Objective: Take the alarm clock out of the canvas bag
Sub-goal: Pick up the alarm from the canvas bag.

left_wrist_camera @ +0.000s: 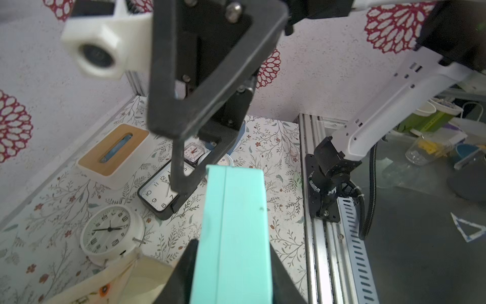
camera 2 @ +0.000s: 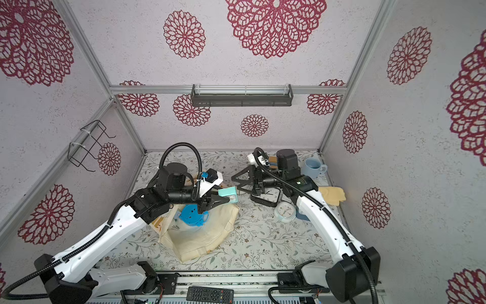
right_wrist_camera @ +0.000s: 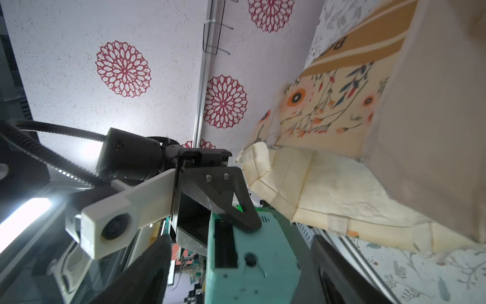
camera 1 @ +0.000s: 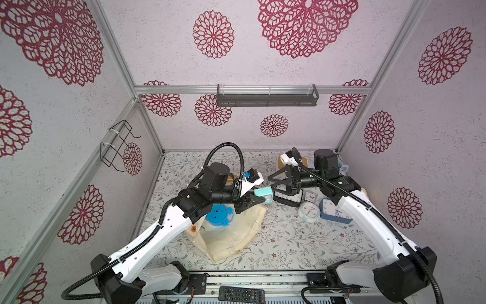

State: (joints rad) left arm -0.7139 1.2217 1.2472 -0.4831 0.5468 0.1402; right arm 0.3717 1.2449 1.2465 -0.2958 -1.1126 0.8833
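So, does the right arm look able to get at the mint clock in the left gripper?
Probably yes: the right gripper is open at the mint clock, its jaws either side of the clock's free end in the right wrist view. The left gripper clamps only the other end.

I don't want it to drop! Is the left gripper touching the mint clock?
Touching. In the left wrist view, the mint clock sits between the jaws of the left gripper, both pressed against its sides with no gap.

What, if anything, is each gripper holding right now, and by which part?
The left gripper clamps the mint alarm clock between its fingers, on the front and back faces; the right gripper is open, holding nothing.
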